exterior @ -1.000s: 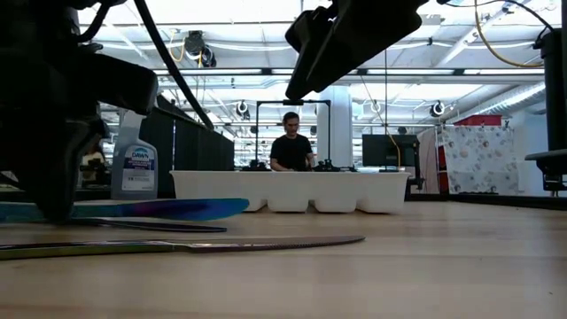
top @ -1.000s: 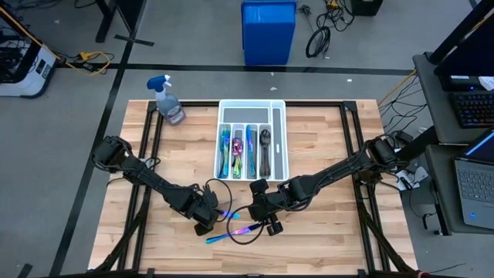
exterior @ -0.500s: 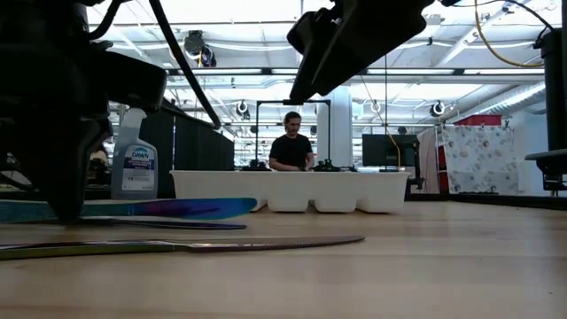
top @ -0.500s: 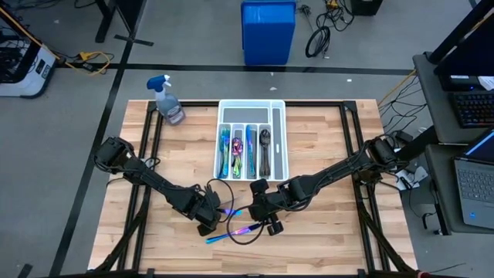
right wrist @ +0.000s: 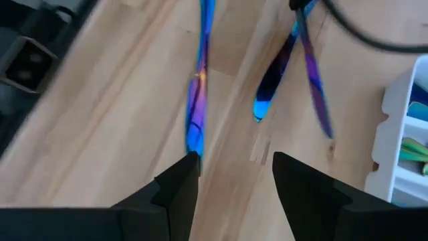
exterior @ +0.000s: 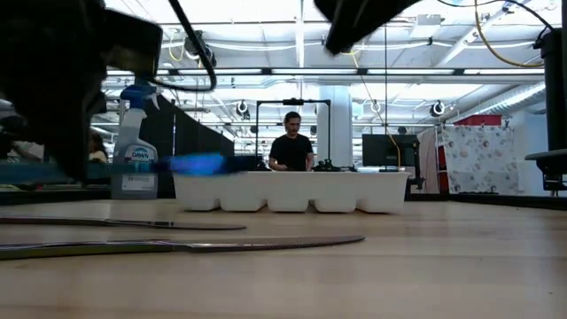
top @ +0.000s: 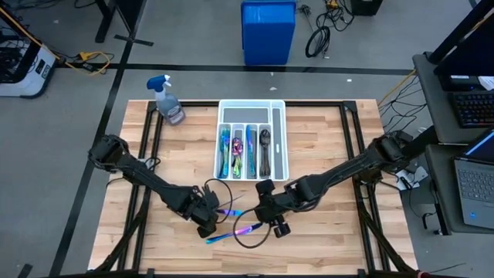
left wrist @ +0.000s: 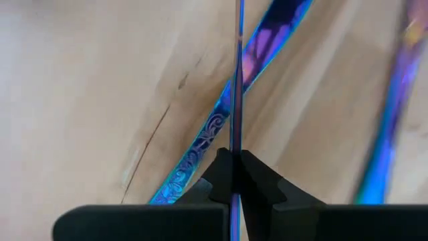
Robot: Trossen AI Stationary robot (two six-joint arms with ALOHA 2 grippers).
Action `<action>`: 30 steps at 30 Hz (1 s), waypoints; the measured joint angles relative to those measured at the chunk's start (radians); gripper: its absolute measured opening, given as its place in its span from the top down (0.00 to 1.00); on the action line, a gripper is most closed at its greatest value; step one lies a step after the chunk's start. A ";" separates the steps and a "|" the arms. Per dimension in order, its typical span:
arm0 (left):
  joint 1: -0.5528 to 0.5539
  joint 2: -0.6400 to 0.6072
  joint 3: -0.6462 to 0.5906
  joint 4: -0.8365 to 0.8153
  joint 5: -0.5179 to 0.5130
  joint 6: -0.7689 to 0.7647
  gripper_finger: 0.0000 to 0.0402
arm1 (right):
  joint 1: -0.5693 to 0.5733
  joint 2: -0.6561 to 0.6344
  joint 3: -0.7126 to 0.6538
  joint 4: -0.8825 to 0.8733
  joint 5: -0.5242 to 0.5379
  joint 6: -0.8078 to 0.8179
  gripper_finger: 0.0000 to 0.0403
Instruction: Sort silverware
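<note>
The left gripper (top: 212,218) is positioned near the front centre of the desk (top: 340,239), with its fingers (left wrist: 257,184) clamped on a thin iridescent knife (left wrist: 236,100) held edge-on. In the low view, the held knife (exterior: 190,163) is seen raised clear of the desk surface.

The right gripper (top: 276,224) is positioned just to the right, its fingers (right wrist: 179,191) partly open with nothing between them, above two more knives (top: 235,231) lying on the desk.

The remaining silverware is already lodged in the white tray (top: 279,147) at the far centre.

The following risks are judged:
- The knife is gripped across its narrow thickness. A pivot or slip during transport is to be expected if the wrist is turned abruptly.
- The two grippers are close together. Contact is likely if the left arm is swung toward the tray without clearance.
- The loose knives may be knocked by a low pass.
- The blade may be caught on the tray wall.
</note>
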 joint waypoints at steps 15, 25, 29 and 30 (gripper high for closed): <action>0.052 -0.130 0.096 0.062 -0.607 -0.146 1.00 | 0.079 -0.196 0.000 -0.021 0.096 0.030 0.56; 0.210 -0.057 0.098 0.381 -0.794 -0.078 1.00 | 0.145 -0.214 0.000 -0.015 0.114 0.016 0.56; 0.295 0.017 0.098 0.418 -0.789 -0.124 1.00 | 0.169 -0.214 0.000 -0.014 0.114 0.027 0.56; 0.317 0.035 0.098 0.420 -0.783 -0.129 1.00 | 0.173 -0.214 0.000 -0.013 0.114 0.031 0.56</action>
